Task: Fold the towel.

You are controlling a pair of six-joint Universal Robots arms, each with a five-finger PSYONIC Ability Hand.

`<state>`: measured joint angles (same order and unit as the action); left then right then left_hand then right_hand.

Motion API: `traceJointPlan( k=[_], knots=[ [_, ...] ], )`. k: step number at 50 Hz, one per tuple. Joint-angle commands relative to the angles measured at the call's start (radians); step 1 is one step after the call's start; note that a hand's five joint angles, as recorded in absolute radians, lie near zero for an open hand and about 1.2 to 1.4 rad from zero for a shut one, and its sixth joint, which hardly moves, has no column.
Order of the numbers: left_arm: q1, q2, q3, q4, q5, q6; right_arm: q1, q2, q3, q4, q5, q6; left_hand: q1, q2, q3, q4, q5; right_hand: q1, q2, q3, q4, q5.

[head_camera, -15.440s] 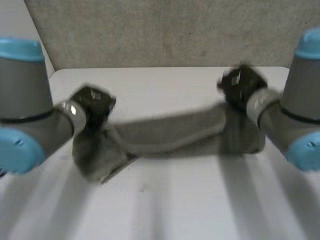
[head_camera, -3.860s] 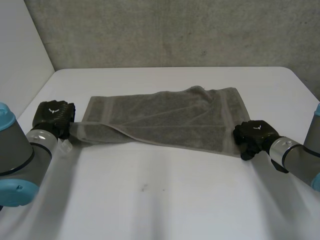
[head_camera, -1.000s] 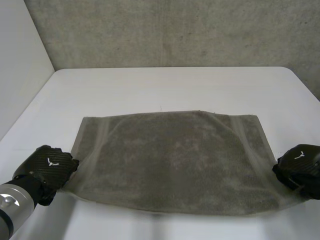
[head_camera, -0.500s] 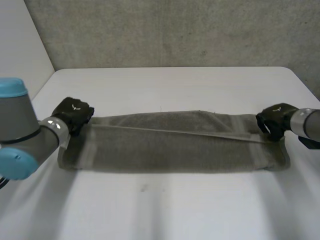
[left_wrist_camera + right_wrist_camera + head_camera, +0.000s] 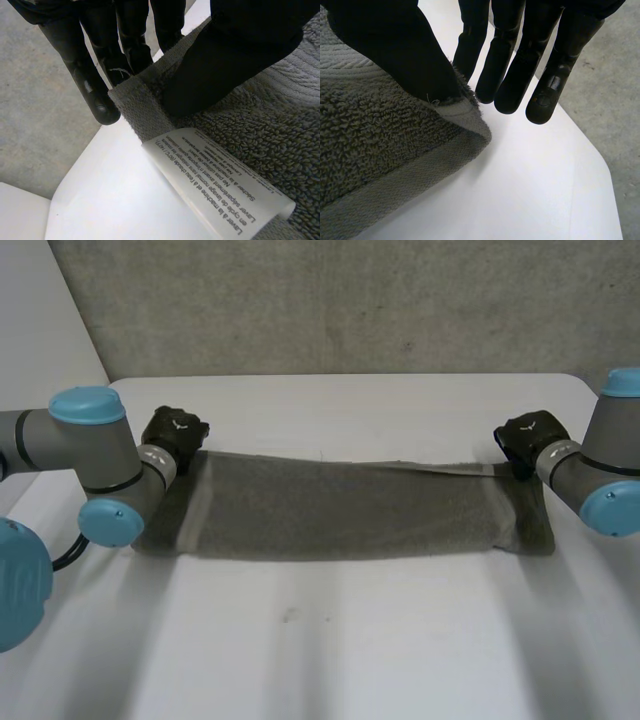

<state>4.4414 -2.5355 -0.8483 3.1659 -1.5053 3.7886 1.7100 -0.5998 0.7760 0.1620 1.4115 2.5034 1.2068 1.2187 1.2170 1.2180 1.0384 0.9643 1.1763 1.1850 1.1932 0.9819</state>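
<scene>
The towel (image 5: 340, 510) lies as a long grey band across the middle of the white bench (image 5: 330, 640), running from 9 o'clock to 3 o'clock in the head view. It looks doubled over, with its far edge drawn in a nearly straight line between the two hands.

The left hand (image 5: 172, 430) sits at the towel's 10 o'clock corner. In the left wrist view its thumb (image 5: 240, 45) presses down on top of the cloth and its fingers (image 5: 95, 85) reach under the hem, so the hand is clamped on that corner. A white care label (image 5: 215, 180) with printed text sticks out from the hem just beside the thumb.

The right hand (image 5: 525, 435) is at the towel's 2 o'clock corner. In the right wrist view its thumb (image 5: 385, 45) bears on the corner's tip against the nearest of its straight fingers (image 5: 545, 75), pinching the cloth.

A grey concrete wall (image 5: 340, 300) stands beyond the bench at 12 o'clock.
</scene>
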Motion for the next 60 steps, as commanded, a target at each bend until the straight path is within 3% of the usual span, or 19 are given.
traceJointPlan(
  k=[1,4,5,6,7,8,9,10,15,20,25,30,31,36,40,51,55,60],
  knots=[
    [0.001,-0.035,0.055,0.003,-0.013,0.003,0.002,0.038,-0.075,-0.013,0.004,0.000,0.189,0.178,0.179,0.178,0.183,0.432,0.220,0.211,0.203,0.240],
    [-0.001,-0.039,0.069,0.003,-0.013,-0.001,0.002,0.040,-0.087,-0.028,0.006,0.000,0.189,0.178,0.179,0.178,0.183,0.432,0.220,0.211,0.203,0.240],
    [-0.002,-0.037,0.071,0.002,-0.013,-0.003,0.002,0.040,-0.087,-0.033,0.006,0.000,0.189,0.178,0.179,0.178,0.183,0.200,-0.012,-0.020,-0.028,0.008],
    [-0.002,-0.037,0.071,0.002,-0.013,-0.003,0.002,0.040,-0.087,-0.033,0.006,0.000,0.189,0.178,0.179,0.178,0.183,0.198,-0.014,-0.022,-0.031,0.006],
    [-0.007,-0.035,0.071,0.002,-0.013,-0.004,0.003,0.038,-0.087,-0.036,0.010,0.000,-0.162,-0.174,-0.172,-0.173,-0.168,-0.651,-0.863,-0.871,-0.879,-0.843],
    [-0.007,-0.035,0.071,0.002,-0.013,-0.004,0.005,0.032,-0.084,-0.036,0.012,0.000,-0.165,-0.177,-0.176,-0.177,-0.172,-0.790,-1.002,-1.010,-1.019,-0.982],
    [-0.017,-0.035,0.071,0.003,-0.015,-0.003,0.005,0.032,-0.084,-0.036,0.012,0.000,-0.799,-0.811,-0.809,-0.810,-0.805,-0.790,-1.002,-1.010,-1.019,-0.982],
    [-0.027,-0.031,0.072,0.003,-0.024,-0.003,0.008,0.022,-0.075,-0.038,0.015,0.003,-1.032,-1.044,-1.042,-1.043,-1.038,-0.790,-1.002,-1.010,-1.019,-0.982],
    [-0.039,-0.022,0.072,0.003,-0.049,-0.004,0.023,-0.060,-0.052,-0.036,0.033,0.029,-1.029,-1.040,-1.039,-1.040,-1.035,-0.790,-1.002,-1.010,-1.019,-0.982],
    [-0.037,0.061,0.060,0.000,-0.087,-0.017,0.017,-0.215,0.058,-0.039,0.021,0.160,-1.029,-1.040,-1.039,-1.040,-1.035,-0.790,-1.002,-1.010,-1.019,-0.982],
    [-0.027,0.172,-0.001,-0.017,-0.118,-0.118,0.010,-0.446,0.289,-0.067,-0.032,0.273,-1.029,-1.040,-1.039,-1.040,-1.035,-0.790,-1.002,-1.010,-1.019,-0.982],
    [0.009,0.364,-0.196,-0.032,-0.115,-0.335,-0.024,-0.558,0.455,-0.058,-0.089,0.275,-1.029,-1.040,-1.039,-1.040,-1.035,-0.790,-1.002,-1.010,-1.019,-0.982],
    [0.009,0.365,-0.196,-0.032,-0.115,-0.336,-0.044,-0.578,0.512,-0.056,-0.101,0.275,-1.029,-1.040,-1.039,-1.040,-1.035,-0.790,-1.002,-1.010,-1.019,-0.982],
    [0.022,0.539,-0.432,-0.021,-0.107,-0.506,-0.087,-0.597,0.661,-0.058,-0.121,0.275,-1.032,-1.043,-1.042,-1.043,-1.038,-0.790,-1.002,-1.010,-1.019,-0.982],
    [0.024,0.601,-0.538,-0.006,-0.092,-0.546,-0.113,-0.600,0.749,-0.067,-0.126,0.273,-1.032,-1.043,-1.042,-1.043,-1.038,-0.790,-1.002,-1.010,-1.019,-0.982],
    [0.009,0.684,-0.773,0.180,-0.067,-0.550,-0.153,-0.479,0.845,-0.205,-0.172,0.282,-1.029,-1.040,-1.039,-1.040,-1.035,-0.691,-0.903,-0.912,-0.920,-0.884],
    [0.007,0.681,-0.787,0.184,-0.067,-0.550,-0.156,-0.443,0.844,-0.243,-0.172,0.270,-1.029,-1.040,-1.039,-1.040,-1.035,-0.446,-0.658,-0.666,-0.675,-0.638],
    [0.009,0.678,-0.788,0.186,-0.067,-0.552,-0.156,-0.423,0.839,-0.282,-0.169,0.264,-1.031,-1.043,-1.042,-1.043,-1.038,-0.316,-0.528,-0.536,-0.545,-0.508]
  ],
)
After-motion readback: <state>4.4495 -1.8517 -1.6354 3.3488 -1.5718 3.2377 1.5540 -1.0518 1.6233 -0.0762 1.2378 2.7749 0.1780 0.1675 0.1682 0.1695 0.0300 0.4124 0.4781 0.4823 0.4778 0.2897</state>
